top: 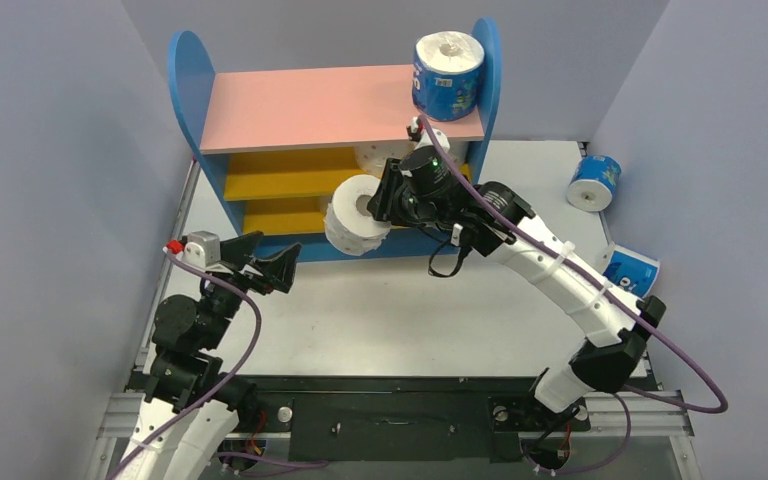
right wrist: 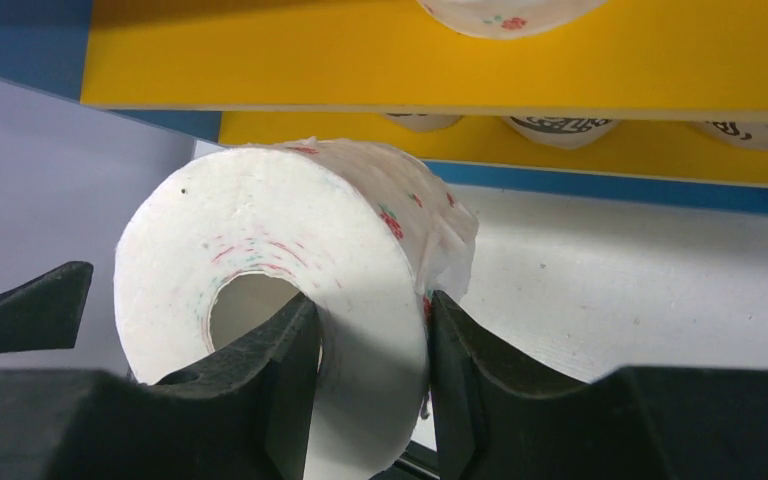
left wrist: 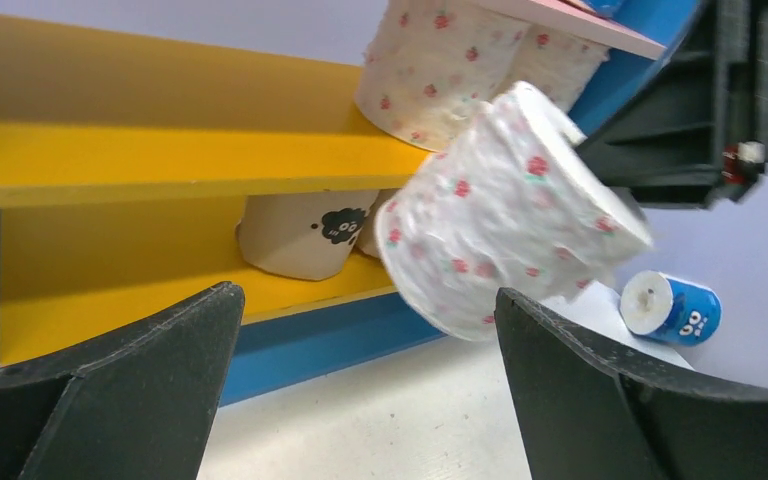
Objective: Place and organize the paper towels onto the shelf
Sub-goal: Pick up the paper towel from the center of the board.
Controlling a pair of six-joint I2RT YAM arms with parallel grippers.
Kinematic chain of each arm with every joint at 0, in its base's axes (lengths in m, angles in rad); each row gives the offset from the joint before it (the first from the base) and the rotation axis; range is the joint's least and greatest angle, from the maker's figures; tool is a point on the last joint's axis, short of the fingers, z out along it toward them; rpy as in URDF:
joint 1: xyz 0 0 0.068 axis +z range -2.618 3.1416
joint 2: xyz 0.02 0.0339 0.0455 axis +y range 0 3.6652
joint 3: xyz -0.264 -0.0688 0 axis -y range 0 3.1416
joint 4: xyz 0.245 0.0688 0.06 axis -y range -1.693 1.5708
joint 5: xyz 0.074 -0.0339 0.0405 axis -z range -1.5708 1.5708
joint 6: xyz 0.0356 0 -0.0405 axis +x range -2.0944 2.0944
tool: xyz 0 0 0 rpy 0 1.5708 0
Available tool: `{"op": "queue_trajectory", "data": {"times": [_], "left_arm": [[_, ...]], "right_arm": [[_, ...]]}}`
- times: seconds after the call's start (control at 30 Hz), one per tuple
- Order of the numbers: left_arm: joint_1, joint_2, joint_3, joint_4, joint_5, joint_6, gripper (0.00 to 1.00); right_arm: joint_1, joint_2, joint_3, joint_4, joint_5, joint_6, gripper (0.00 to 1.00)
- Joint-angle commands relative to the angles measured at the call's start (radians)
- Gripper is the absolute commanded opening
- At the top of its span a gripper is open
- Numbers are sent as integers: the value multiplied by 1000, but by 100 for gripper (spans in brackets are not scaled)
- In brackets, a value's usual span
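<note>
The right gripper [right wrist: 370, 320] pinches the dotted roll [right wrist: 290, 230] by its core wall, off the shelf's [top: 300, 105] front edge; we judge it light, squashy; the left gripper [left wrist: 365, 300] gapes.

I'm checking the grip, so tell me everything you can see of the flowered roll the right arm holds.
The roll is white, soft-looking paper with small red flowers, short, round, hollow-cored, its skin crinkled with a loose flap at one edge. The right tool pinches its wall, one finger in the core, one outside. It hangs tilted in the air before the lower boards of the shelf, clear of the table.
</note>
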Motion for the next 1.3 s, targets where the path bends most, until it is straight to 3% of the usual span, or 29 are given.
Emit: {"op": "queue_trajectory", "data": {"times": [0.0,0.23,0.53,1.27], "left_arm": [[-5,9,-4,145,113,64,96],[-5,94,-21,278,163,38,96],[-17,206,6,317,159,67,96],[-77,372,50,421,56,71,96]], "right_arm": [[-3,59,132,-11,6,-27,24],[-23,136,255,-20,-13,-24,24],[-27,204,362,-15,-34,-9,23],[-32,232,418,-19,-37,-1,22]]}}
